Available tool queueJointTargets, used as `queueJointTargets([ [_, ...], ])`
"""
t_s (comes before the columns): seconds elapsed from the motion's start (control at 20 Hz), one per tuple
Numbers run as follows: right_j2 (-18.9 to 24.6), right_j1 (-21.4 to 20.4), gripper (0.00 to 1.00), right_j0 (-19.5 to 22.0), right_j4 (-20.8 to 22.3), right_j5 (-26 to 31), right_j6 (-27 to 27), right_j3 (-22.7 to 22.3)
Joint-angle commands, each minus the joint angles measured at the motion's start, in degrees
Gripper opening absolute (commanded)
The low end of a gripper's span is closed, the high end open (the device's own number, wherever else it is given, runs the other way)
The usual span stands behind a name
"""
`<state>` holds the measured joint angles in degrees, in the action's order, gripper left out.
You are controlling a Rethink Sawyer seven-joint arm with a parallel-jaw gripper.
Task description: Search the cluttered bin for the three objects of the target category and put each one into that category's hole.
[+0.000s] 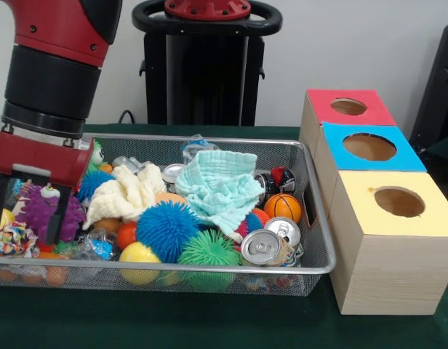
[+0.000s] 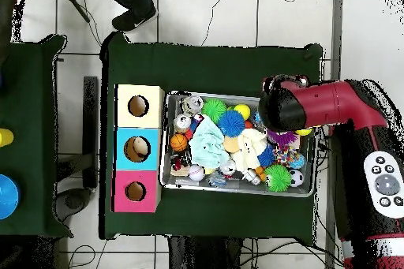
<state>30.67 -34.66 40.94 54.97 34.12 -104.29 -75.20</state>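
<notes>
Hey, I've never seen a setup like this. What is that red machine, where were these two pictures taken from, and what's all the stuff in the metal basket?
The red and black machine is a robot arm with jaws at its end for picking things up. One picture is taken from across the table, facing the robot. The other looks straight down from above, where the same arm reaches over the table.

On the green table sits a wire basket full of clutter: spiky rubber balls, a mint cloth, drink cans and a knotted fabric bundle. Beside it stand three wooden boxes with round holes, topped red, blue and yellow.

The jaws stand apart, low over a purple toy, and appear to hold nothing.
</notes>
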Motion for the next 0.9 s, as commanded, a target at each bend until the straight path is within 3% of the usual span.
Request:
queueJointTargets([
  [0.05,-0.8,2.1,1.0,0.9,4.4,0.4,14.3,3.3],
  [0.3,-0.2,3.5,1.0,0.8,4.9,1.0,15.4,5.4],
  [0.55,-1.8,5.2,1.0,0.4,8.1,-1.8,15.5,4.0],
  [0.9,-2.6,5.0,1.0,0.7,8.5,-3.6,11.0,2.1],
])
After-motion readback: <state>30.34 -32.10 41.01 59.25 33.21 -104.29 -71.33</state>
